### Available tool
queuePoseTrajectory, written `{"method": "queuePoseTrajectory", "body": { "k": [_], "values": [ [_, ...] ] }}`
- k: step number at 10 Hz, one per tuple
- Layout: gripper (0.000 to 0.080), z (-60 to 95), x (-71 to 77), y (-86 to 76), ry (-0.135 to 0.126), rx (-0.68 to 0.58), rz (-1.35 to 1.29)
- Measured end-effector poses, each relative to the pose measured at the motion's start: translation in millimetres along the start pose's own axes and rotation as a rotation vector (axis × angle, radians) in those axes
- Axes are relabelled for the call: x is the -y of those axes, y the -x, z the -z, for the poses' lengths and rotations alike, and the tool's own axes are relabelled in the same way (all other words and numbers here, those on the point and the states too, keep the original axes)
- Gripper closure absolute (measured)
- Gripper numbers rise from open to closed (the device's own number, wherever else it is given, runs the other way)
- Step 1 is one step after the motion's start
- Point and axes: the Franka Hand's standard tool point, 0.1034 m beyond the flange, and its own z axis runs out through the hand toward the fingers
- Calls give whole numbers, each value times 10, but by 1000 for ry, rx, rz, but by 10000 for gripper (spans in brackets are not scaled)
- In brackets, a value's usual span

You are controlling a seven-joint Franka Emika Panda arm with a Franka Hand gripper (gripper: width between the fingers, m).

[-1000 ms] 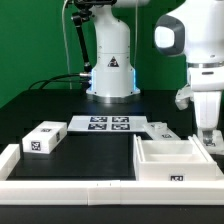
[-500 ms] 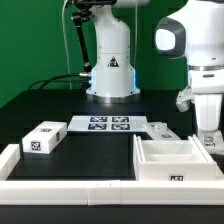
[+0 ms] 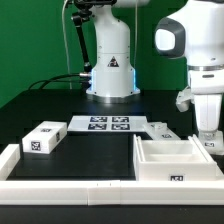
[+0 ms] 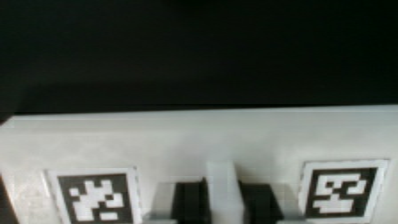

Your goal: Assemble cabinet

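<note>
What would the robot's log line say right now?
end effector: down at loose white panel's handle on exterior view's right, grip unclear | drawer block: loose on table, exterior view's left, apart from cabinet

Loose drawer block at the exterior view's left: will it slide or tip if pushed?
It would likely slide: the drawer block looks low and boxy and lies flat on the table. It is probably stiff and light, being small, hard-looking white plastic. Its smooth flat faces may slip in a pinch.
</note>
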Motion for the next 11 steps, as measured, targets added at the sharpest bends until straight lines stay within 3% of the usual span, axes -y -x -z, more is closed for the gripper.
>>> {"method": "queuePoseTrajectory", "body": {
  "k": [5, 8, 11],
  "values": [
    [732, 8, -2, 5, 0, 1, 6],
    [732, 358, -41, 262, 6, 54, 98],
    [731, 457, -94, 610, 2, 72, 128]
  ]
}}
